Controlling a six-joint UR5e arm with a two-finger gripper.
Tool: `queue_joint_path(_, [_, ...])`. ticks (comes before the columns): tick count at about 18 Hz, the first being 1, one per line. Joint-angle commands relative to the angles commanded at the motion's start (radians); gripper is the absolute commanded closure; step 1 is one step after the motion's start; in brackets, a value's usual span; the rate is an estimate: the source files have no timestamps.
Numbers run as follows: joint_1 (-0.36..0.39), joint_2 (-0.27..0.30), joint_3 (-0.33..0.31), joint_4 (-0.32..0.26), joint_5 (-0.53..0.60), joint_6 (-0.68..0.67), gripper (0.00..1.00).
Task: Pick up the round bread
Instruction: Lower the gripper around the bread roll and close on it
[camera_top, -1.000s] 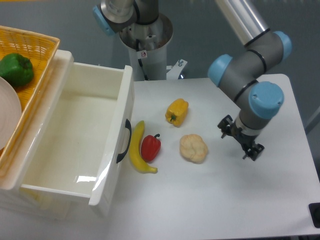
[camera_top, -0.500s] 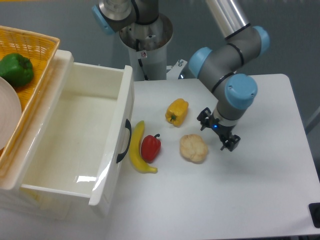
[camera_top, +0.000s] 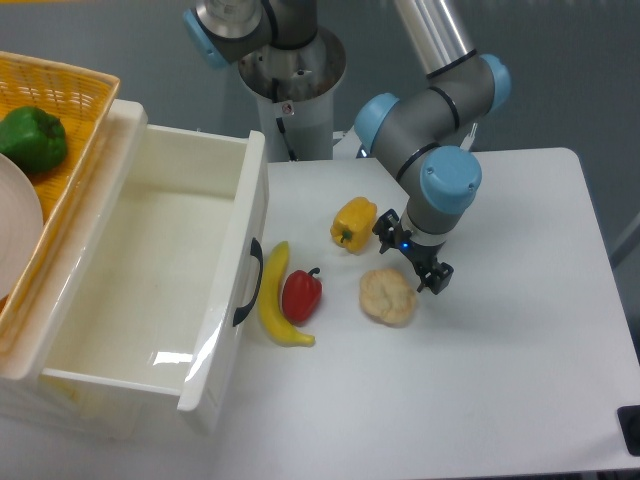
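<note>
The round bread (camera_top: 387, 297) is a pale cream, lumpy bun lying on the white table (camera_top: 520, 380), right of the red pepper. My gripper (camera_top: 411, 260) hangs just above the bread's upper right edge, fingers spread apart with nothing between them. One finger tip (camera_top: 438, 282) shows at the bread's right side, the other is near the yellow pepper. The gripper is open and empty.
A yellow bell pepper (camera_top: 353, 223) lies just left of the gripper. A red pepper (camera_top: 301, 294) and a banana (camera_top: 275, 296) lie left of the bread. An open white drawer (camera_top: 150, 280) stands at the left, with a wicker basket (camera_top: 70, 100) holding a green pepper (camera_top: 32, 139) to its left.
The gripper has moved left across the table, from well right of the bread to directly over its upper right edge. The bread and other items have not moved.
</note>
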Motion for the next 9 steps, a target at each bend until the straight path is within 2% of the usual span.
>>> queue_joint_path(2, [-0.012, -0.006, 0.0, 0.035, 0.0, -0.043, 0.0])
queue_joint_path(6, [-0.023, -0.012, 0.0, 0.057, 0.0, -0.058, 0.0])
queue_joint_path(9, [-0.023, -0.012, 0.0, 0.064, 0.0, -0.058, 0.12])
